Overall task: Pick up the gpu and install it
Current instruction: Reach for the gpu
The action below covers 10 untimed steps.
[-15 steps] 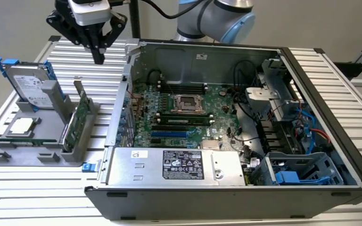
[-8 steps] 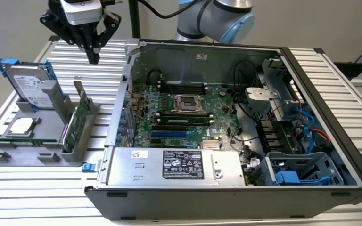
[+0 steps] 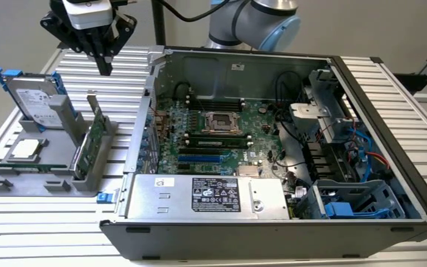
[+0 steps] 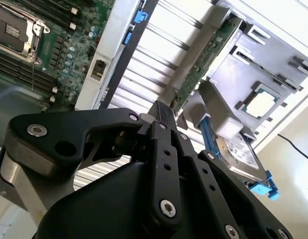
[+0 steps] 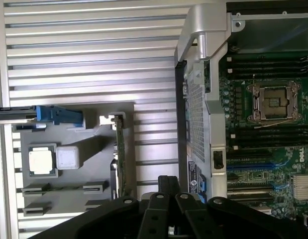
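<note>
The gpu (image 3: 87, 146) stands on edge in a grey holder tray (image 3: 20, 186) at the exterior view's left, its green board facing the open computer case and its silver bracket pointing up. My gripper (image 3: 106, 65) hangs above the table behind the tray, well above the card and apart from it, fingers pressed together with nothing between them. In the first wrist view the gpu (image 5: 120, 154) shows edge-on just beyond my gripper (image 5: 168, 180). The second wrist view has the gpu (image 4: 206, 62) past my gripper (image 4: 162, 108).
The open computer case (image 3: 332, 61) lies right of the tray, with the motherboard (image 3: 206, 128) and its blue slot (image 3: 198, 158) exposed. A silver hard drive with blue rails (image 3: 35, 105), a processor chip (image 3: 26, 148) and a memory stick (image 3: 28, 166) share the tray. The power supply (image 3: 206, 194) sits at the case's near side.
</note>
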Each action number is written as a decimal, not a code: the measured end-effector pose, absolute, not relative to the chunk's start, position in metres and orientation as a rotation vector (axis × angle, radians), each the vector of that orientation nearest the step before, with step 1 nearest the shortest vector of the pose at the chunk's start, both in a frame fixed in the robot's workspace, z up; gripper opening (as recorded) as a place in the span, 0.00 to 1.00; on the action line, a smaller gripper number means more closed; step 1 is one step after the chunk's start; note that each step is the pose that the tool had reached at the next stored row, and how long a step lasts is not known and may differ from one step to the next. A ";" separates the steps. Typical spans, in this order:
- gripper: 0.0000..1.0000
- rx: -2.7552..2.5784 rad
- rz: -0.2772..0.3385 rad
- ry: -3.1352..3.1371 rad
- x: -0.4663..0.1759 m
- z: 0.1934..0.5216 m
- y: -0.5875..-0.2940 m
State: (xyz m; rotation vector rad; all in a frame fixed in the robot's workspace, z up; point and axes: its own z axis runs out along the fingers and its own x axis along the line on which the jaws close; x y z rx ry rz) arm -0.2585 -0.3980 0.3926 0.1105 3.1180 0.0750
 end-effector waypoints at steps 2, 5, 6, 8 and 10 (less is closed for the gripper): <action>0.00 0.110 0.075 3.118 -0.258 0.393 -0.398; 0.00 0.110 0.075 3.118 -0.259 0.393 -0.398; 0.00 0.110 0.075 3.118 -0.259 0.393 -0.398; 0.00 0.111 0.075 3.118 -0.259 0.393 -0.398; 0.00 0.110 0.075 3.118 -0.260 0.393 -0.398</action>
